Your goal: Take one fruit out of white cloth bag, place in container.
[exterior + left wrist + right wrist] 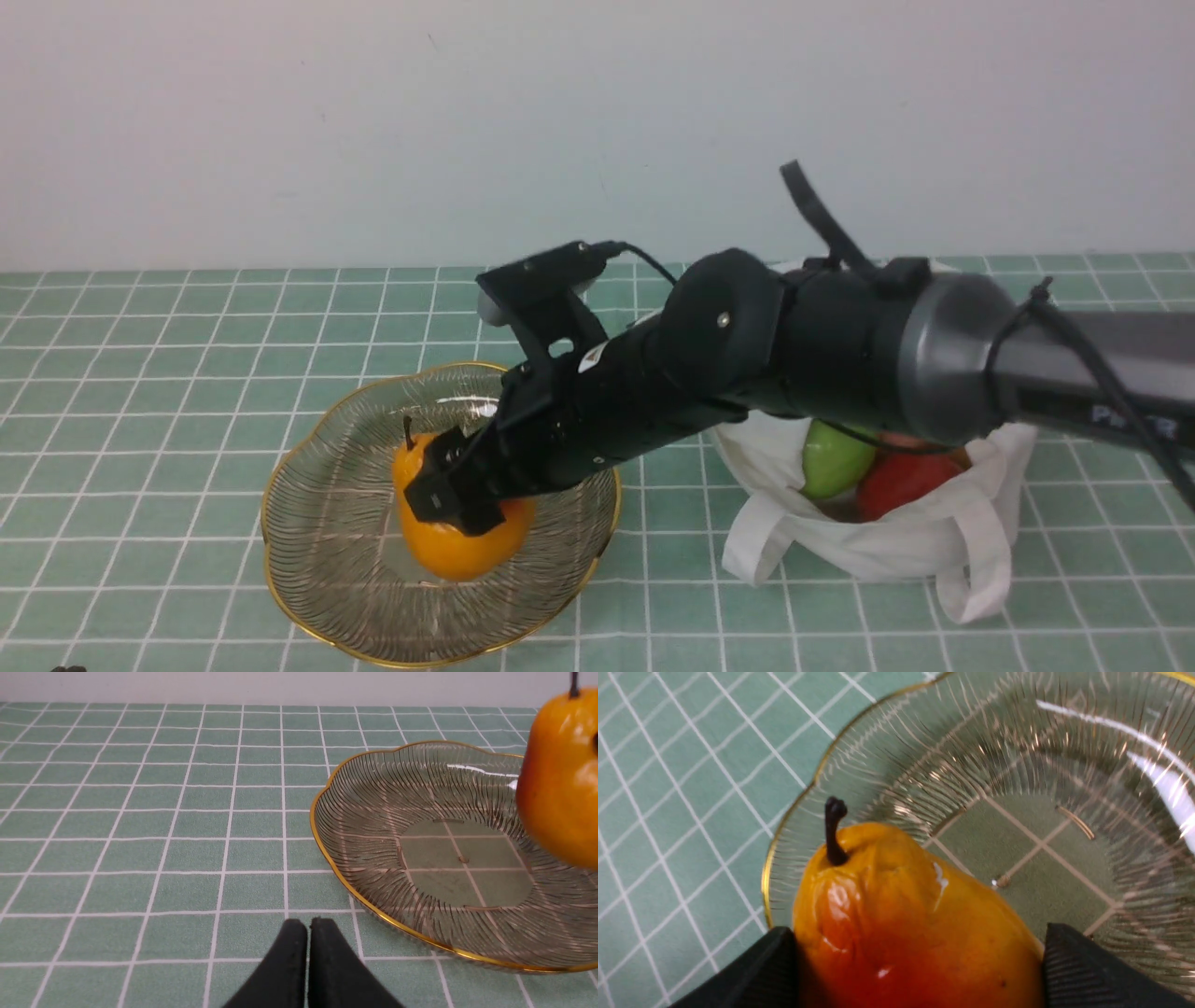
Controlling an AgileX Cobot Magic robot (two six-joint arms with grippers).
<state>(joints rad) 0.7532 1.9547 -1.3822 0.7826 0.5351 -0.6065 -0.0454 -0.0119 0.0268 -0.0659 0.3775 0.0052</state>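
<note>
The fruit [457,546], a glossy orange-yellow pear with a dark stem and a red blush, is stem-up just above the floor of the container [327,541], a ribbed clear glass dish with a gold rim. My right gripper [453,495] is open around the fruit's sides. In the right wrist view both black pads flank the fruit [896,914] over the dish [1017,765]. The white cloth bag [887,551] lies to the right, mouth open. My left gripper [308,924] is shut and empty above the cloth beside the dish [420,812]; the fruit [560,788] shows at that view's edge.
A green fruit [834,459] and a red round fruit [901,481] lie inside the bag, under my right arm. The bag's strap handles [971,579] trail onto the green checked tablecloth [140,420]. A pale wall closes off the back.
</note>
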